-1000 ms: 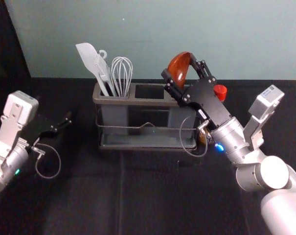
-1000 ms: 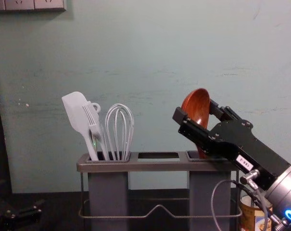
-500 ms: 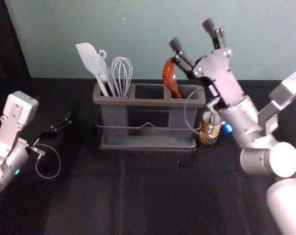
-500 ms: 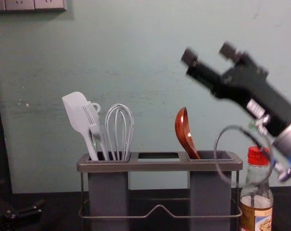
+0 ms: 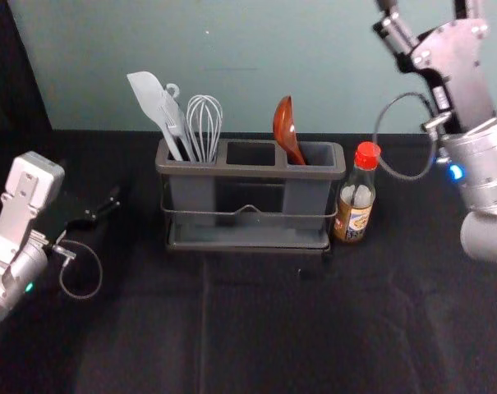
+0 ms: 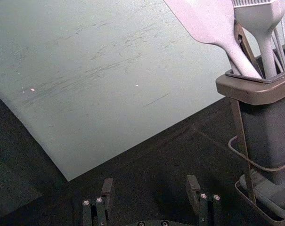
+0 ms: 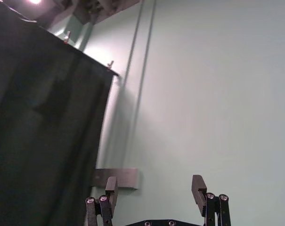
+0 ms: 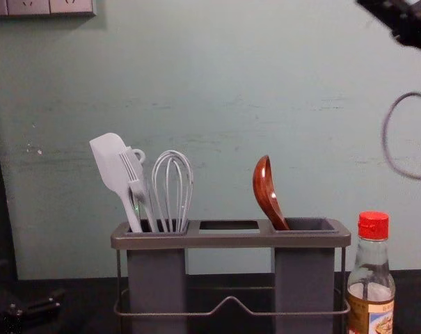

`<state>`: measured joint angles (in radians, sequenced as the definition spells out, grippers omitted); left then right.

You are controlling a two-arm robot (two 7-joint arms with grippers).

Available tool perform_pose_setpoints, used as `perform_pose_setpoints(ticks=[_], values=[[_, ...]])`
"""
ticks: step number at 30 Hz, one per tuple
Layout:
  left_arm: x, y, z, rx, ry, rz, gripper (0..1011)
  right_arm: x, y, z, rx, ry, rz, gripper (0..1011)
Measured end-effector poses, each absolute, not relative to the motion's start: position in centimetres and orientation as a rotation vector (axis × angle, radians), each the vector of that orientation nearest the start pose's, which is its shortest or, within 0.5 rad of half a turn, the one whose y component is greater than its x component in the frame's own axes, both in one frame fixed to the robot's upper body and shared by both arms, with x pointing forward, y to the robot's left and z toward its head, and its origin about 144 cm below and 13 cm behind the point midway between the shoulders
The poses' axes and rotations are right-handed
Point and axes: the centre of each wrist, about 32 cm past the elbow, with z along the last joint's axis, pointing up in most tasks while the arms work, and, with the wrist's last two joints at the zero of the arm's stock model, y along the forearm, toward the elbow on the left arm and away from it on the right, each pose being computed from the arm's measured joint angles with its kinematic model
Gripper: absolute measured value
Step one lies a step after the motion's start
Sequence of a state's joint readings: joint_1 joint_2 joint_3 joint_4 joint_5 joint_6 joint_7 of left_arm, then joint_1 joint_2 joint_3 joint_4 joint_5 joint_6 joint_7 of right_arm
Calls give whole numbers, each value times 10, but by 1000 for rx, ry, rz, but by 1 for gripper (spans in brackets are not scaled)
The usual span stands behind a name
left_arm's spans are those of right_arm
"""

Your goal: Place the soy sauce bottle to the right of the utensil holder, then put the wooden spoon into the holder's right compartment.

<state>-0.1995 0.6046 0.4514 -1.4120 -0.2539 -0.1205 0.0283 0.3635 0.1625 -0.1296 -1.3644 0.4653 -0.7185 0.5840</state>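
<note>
My right gripper [image 5: 425,10] is up at the top right of the head view, away from the holder; in the right wrist view the gripper [image 7: 154,190] stands open with only wall between its fingers. The wooden spoon [image 5: 286,127] leans left in the right compartment of the utensil holder [image 5: 248,171], bowl upward. The soy sauce bottle [image 5: 356,197], red-capped, stands upright just right of the holder. My left gripper [image 5: 108,205] is parked at the left, and in the left wrist view the gripper [image 6: 149,190] is open and empty.
A white spatula [image 8: 111,163], a brush [image 8: 136,182] and a whisk [image 8: 172,188] stand in the holder's left compartment. Behind the dark table [image 5: 256,328] rises a pale wall.
My right gripper has let go of the spoon and moved up and to the right, away from the holder. The spoon has settled leaning left. The bottle is now in full sight.
</note>
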Motion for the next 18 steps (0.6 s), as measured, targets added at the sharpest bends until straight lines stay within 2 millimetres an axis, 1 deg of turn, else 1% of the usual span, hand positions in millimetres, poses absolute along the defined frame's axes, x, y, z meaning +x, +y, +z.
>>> perform_pose_setpoints(ticks=[1, 5, 9, 14, 18], values=[[489, 310, 1140, 305, -285, 1248, 1000, 554, -254, 1220, 683, -628, -932, 1003], [489, 310, 1140, 304, -285, 1248, 1000, 553, -267, 1223, 645, -641, -980, 1002], [489, 310, 1140, 305, -285, 1248, 1000, 551, -284, 1221, 566, -615, -1073, 1002], [489, 310, 1140, 305, -285, 1248, 1000, 549, -297, 1215, 438, -541, -1181, 1003], [489, 310, 1140, 304, -285, 1248, 1000, 549, -301, 1210, 350, -497, -1223, 1003]])
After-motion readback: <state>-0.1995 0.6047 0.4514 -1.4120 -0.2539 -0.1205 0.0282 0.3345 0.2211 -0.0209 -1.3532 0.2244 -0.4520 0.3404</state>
